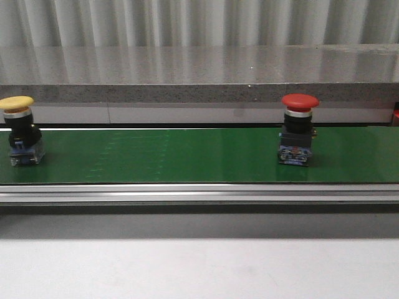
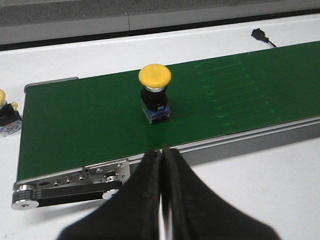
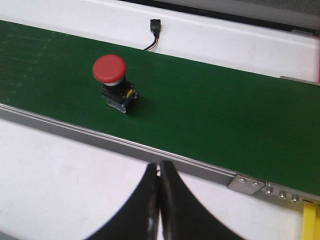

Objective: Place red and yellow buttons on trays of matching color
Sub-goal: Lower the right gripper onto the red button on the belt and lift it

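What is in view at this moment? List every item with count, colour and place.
yellow button: one, yellow cap, upright on the belt's left end
second yellow button: one, partly visible, on the white table off the belt's end
red button: one, red cap, upright on the belt, right of centre
conveyor belt: one, green, across the table
cable plug: one, black, on the table behind the belt
trays: two, one yellow and one red, partly visible by the belt's right end
left gripper: black fingers closed, empty
right gripper: black fingers closed, empty

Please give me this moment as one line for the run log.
left gripper: shut, empty | right gripper: shut, empty | yellow button: upright on green belt | red button: upright on belt | trays: yellow and red partly in view
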